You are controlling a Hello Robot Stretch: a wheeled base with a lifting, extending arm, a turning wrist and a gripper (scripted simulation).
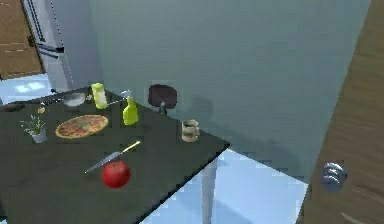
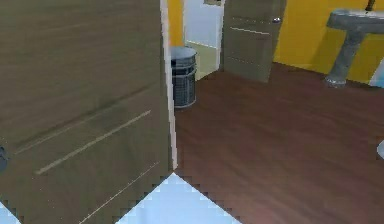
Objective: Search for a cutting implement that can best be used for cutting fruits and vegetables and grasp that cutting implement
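A knife [image 1: 113,157] with a yellow handle and a grey blade lies on the dark table [image 1: 175,160] in the forward view, toward the table's front. A red apple [image 1: 116,175] sits just in front of the blade. Behind the knife lies a round pizza [image 1: 82,126].
On the table also stand a yellow-green spray bottle [image 1: 130,110], a pale bottle [image 1: 99,95], a mug [image 1: 190,130], a small plant [image 1: 36,128] and a bowl [image 1: 74,99]. A dark chair [image 1: 163,97] stands behind it. A wooden door [image 2: 80,110] and grey bin [image 2: 184,76] are in the arm side view.
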